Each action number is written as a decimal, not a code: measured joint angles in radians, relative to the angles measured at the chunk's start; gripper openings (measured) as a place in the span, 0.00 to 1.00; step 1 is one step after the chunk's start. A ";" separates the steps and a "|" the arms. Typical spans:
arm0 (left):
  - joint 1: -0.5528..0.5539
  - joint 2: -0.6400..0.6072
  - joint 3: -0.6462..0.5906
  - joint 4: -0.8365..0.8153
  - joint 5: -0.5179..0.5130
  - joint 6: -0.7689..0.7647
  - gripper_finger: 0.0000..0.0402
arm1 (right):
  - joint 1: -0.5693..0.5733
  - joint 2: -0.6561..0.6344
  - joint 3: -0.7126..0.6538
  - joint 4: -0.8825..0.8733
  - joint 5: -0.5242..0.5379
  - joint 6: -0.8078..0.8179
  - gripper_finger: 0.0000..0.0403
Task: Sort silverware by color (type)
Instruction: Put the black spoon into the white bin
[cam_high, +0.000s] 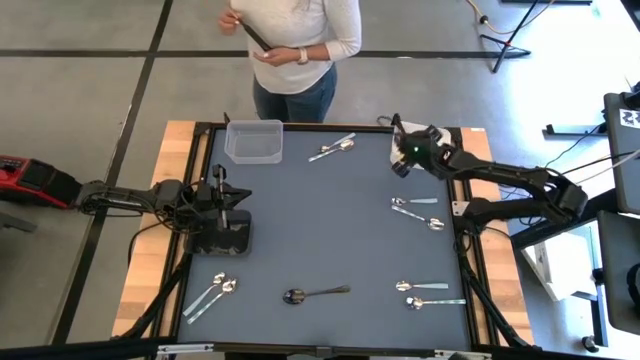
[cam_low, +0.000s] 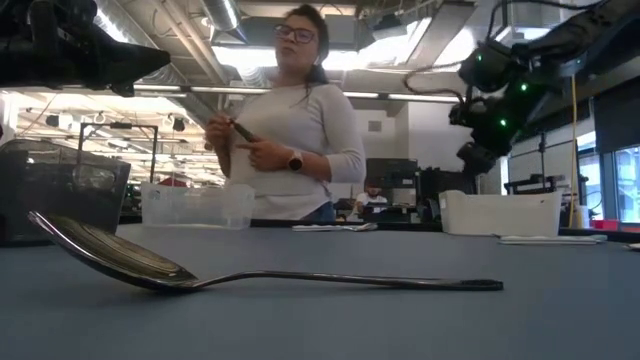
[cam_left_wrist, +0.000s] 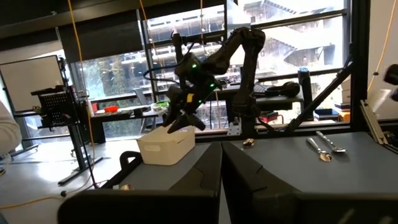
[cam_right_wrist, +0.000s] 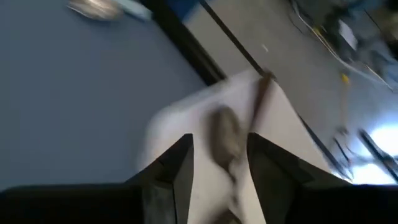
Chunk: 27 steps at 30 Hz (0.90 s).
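Silverware lies flat on the blue-grey mat (cam_high: 330, 220). Light pairs lie at the far middle (cam_high: 332, 149), the right (cam_high: 418, 212), the near right (cam_high: 428, 293) and the near left (cam_high: 213, 295). A dark spoon (cam_high: 315, 293) lies near the front edge, close in the low view (cam_low: 150, 262). My right gripper (cam_high: 398, 160) hangs open over the white bin (cam_right_wrist: 186, 118) at the far right. A greyish spoon (cam_right_wrist: 225, 134) shows blurred in that bin, below the gap between the fingers. My left gripper (cam_high: 222, 200) waits shut at the left edge.
A clear plastic bin (cam_high: 255, 140) stands at the far left of the mat. A person (cam_high: 290, 40) stands just beyond the far edge, holding a dark utensil. The middle of the mat is bare. The white bin (cam_low: 500, 212) sits against the far right edge.
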<state>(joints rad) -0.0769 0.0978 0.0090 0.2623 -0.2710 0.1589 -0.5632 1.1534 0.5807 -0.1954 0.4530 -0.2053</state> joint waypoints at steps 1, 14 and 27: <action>0.000 0.000 0.000 0.000 0.000 0.000 0.01 | 0.035 0.000 0.005 0.003 -0.001 0.013 0.34; 0.000 0.000 0.000 0.000 0.000 -0.001 0.01 | 0.449 0.018 0.018 0.212 -0.192 0.208 0.34; 0.000 0.000 0.000 0.000 0.002 0.000 0.01 | 0.705 0.298 0.018 0.588 -0.279 0.227 0.34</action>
<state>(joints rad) -0.0772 0.0978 0.0093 0.2626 -0.2691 0.1589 0.1421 1.4514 0.5983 0.3921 0.1744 0.0222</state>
